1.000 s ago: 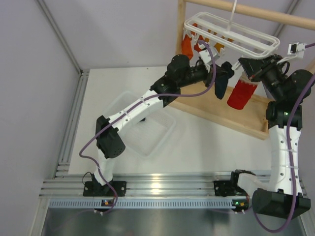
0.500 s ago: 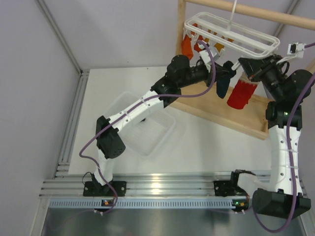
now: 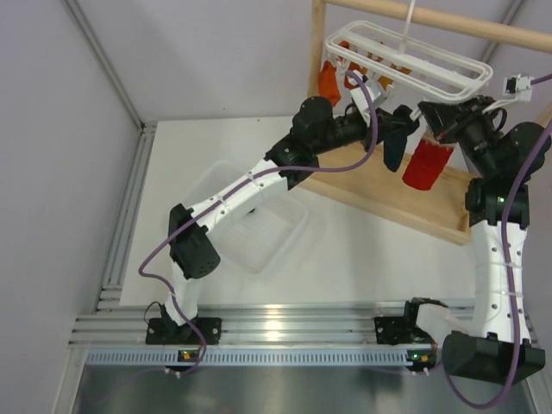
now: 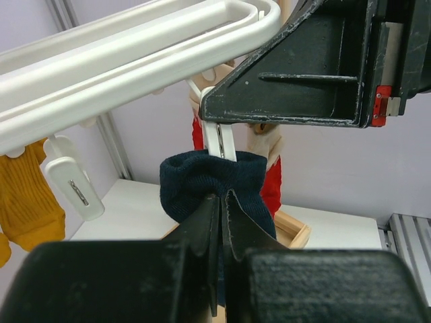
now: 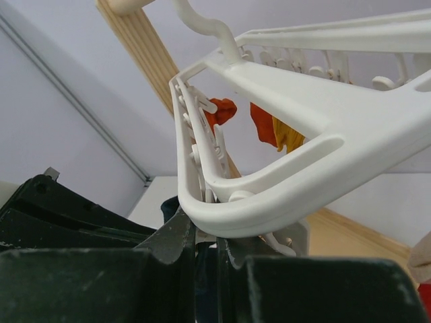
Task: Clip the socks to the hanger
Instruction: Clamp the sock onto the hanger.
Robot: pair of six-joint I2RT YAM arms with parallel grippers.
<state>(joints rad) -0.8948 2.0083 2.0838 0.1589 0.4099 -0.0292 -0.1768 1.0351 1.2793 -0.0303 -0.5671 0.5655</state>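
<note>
Navy sock (image 4: 215,185) sat pinched by its cuff in your left gripper (image 4: 220,202), jaws closed tight, just under a clip (image 4: 221,141) your right gripper (image 5: 207,239) clamped, at the hanger's (image 4: 135,54) near edge; red sock (image 3: 425,166) hung beside.
</note>
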